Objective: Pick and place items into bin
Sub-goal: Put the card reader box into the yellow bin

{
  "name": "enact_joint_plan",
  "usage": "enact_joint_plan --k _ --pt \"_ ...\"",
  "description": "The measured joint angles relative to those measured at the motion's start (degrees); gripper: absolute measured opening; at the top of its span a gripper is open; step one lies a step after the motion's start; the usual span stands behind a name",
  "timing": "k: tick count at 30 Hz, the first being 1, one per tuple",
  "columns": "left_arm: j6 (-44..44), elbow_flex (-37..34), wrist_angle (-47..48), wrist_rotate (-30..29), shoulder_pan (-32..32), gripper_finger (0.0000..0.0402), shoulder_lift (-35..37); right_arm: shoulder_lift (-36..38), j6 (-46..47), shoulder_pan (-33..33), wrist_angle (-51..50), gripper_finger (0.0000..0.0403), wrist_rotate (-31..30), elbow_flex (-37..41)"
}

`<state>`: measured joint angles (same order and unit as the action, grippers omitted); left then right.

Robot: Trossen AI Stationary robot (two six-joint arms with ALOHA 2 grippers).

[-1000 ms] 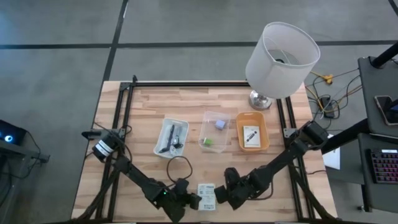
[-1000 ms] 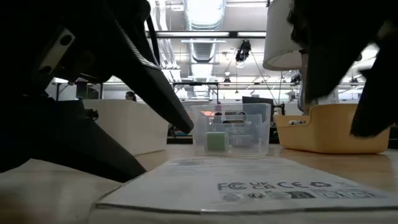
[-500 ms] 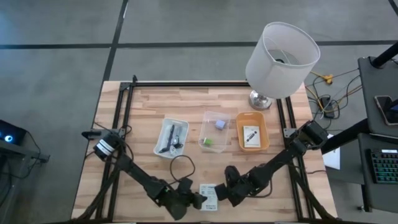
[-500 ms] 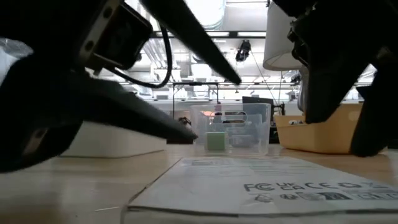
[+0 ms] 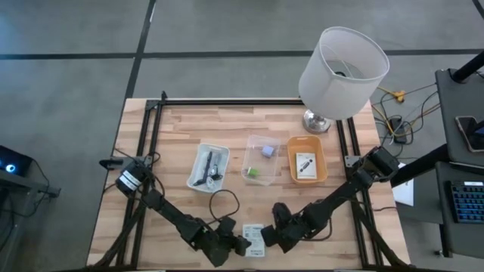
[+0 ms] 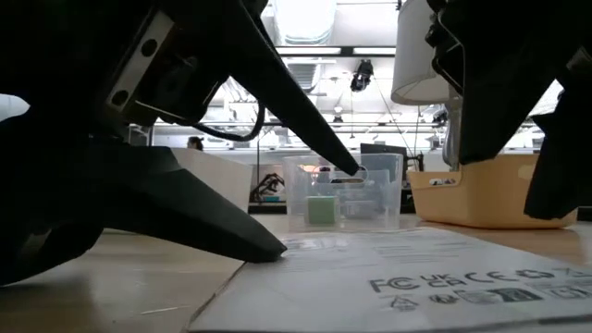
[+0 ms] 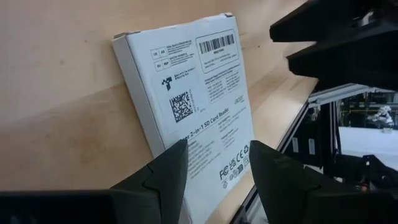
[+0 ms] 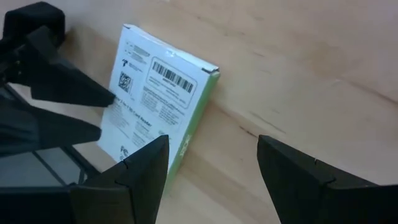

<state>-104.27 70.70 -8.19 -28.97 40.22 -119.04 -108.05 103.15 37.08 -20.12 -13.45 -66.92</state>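
Observation:
A flat white packet with black print (image 5: 252, 236) lies face up on the wood near the table's near edge; one of its side faces is green (image 8: 198, 118). My left gripper (image 5: 240, 245) is open and low at the packet's left side, with its fingers spread over the packet's near end (image 7: 214, 152). My right gripper (image 5: 266, 238) is open at the packet's right side (image 8: 214, 146). A dark cable bundle (image 5: 208, 168) rests in a white tray. A lavender block (image 5: 268, 151) and a green piece (image 5: 253, 173) sit in a clear bin. Another packet (image 5: 305, 164) lies in an orange bin. My left gripper has its fingertips above the table at the packet's left edge (image 6: 277, 264), coming in low from the table's left. I cannot tell whether it touches the packet. My right gripper touches nothing that shows.
The white tray (image 5: 193, 177), clear bin (image 5: 248, 155) and orange bin (image 5: 290, 162) stand in a row mid-table. A lamp with a white shade (image 5: 344, 72) stands at the far right corner. A loose black cable (image 5: 219, 198) loops near my left arm. Black rails run along both table sides.
My left gripper has moved toward the table's right, up to the packet, and has stayed at about the same height above the table. The packet has shifted a little toward the right along the table. My right gripper has kept still.

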Motion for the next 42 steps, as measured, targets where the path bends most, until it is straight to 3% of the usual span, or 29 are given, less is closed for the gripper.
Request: enact_joint_plan --k 18,24,38,42 --pt "0.1 0.1 3.3 0.9 3.0 0.016 0.0 -1.1 -4.6 -2.3 8.1 0.0231 0.0 -0.4" --pt "0.0 0.0 4.7 0.0 3.8 0.016 0.1 -6.6 -5.1 -4.1 13.3 0.023 5.4 -0.5" --pt "1.6 -0.1 4.9 -1.4 4.2 0.016 0.0 -12.2 -12.4 -5.7 13.0 0.023 8.9 -8.7" --pt "1.6 -0.2 4.3 -1.7 4.8 0.016 0.0 -14.1 -15.8 -6.3 12.5 0.0212 10.5 -11.9"
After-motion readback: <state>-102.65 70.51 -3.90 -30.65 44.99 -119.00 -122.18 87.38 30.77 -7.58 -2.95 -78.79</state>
